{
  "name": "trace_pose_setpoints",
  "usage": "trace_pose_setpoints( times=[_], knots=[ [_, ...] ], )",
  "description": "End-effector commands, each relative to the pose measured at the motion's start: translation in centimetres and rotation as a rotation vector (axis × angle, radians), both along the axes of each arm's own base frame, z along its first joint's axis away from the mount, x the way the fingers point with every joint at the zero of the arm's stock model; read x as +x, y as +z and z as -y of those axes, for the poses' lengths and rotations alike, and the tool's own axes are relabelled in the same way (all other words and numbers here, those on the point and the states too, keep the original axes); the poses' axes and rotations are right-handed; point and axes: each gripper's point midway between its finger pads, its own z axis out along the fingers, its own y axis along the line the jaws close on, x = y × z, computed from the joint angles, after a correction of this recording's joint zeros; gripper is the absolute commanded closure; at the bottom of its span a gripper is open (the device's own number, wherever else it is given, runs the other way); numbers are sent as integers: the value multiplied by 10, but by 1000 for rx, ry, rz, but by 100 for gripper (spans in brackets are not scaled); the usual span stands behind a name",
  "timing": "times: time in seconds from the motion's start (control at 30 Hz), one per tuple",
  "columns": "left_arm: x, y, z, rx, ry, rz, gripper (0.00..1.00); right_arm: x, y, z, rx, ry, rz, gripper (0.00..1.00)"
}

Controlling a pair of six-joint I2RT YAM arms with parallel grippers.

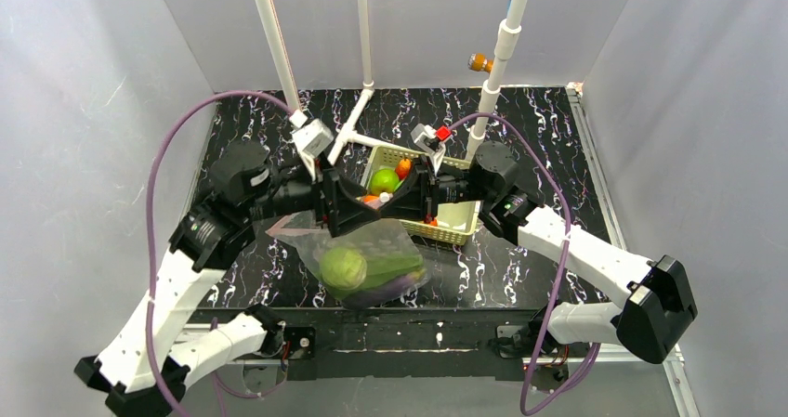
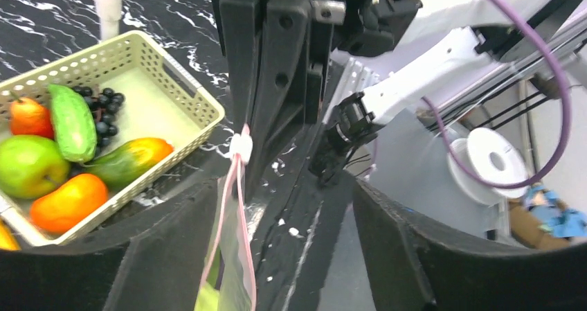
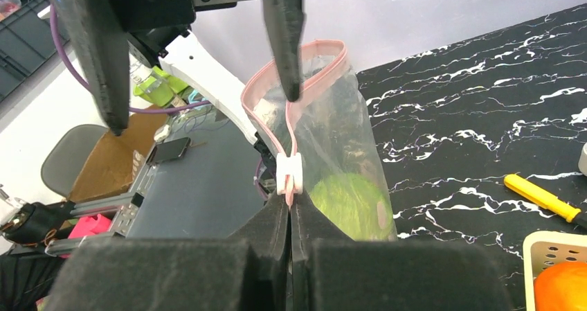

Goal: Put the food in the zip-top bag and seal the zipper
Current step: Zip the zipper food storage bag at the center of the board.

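The clear zip-top bag (image 1: 376,242) hangs between my two grippers above the table's near middle. Inside it lie the round pale-green cabbage (image 1: 342,267), green leaves (image 1: 398,267) and dark-purple eggplant (image 1: 395,291). My right gripper (image 3: 289,210) is shut on the pink zipper (image 3: 259,120) just below its white slider (image 3: 289,171). Beyond the slider the mouth gapes in a loop. My left gripper (image 2: 284,193) stands open around the zipper (image 2: 235,207), which runs close by its left finger (image 2: 166,255) without being pinched. One of the left fingers (image 3: 284,41) reaches to the mouth loop.
A pale yellow-green slotted basket (image 1: 462,229) of toy fruit and vegetables stands just behind the grippers. White pipe poles (image 1: 279,45) rise at the back. A yellow-handled tool (image 3: 543,197) lies on the black marbled table (image 1: 558,148) near the basket.
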Motion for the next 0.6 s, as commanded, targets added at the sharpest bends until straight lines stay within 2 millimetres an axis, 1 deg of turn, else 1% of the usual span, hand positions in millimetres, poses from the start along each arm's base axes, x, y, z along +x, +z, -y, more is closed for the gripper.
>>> trace_pose_setpoints(
  times=[0.0, 0.07, 0.13, 0.2, 0.3, 0.4, 0.5, 0.57],
  knots=[
    [9, 7, 17, -22, -29, -126, 25, -5, 20, 3, 63, 20, 67, 99],
    [15, 4, 21, -16, -24, -139, 24, -5, 19, 3, 57, 24, 62, 99],
    [20, 3, 23, -8, -17, -144, 25, -5, 19, 2, 54, 25, 59, 99],
    [23, 1, 25, -3, -14, -148, 32, -4, 18, 2, 53, 25, 58, 99],
    [25, -3, 26, 1, -17, -155, 38, -4, 18, 1, 52, 27, 57, 99],
    [21, -5, 26, -6, -30, -156, 46, -2, 18, 0, 52, 23, 57, 99],
    [18, -7, 26, -16, -38, -157, 57, -2, 17, 0, 51, 22, 57, 99],
    [18, -9, 26, -17, -38, -165, 60, -1, 17, 0, 51, 22, 54, 99]
  ],
)
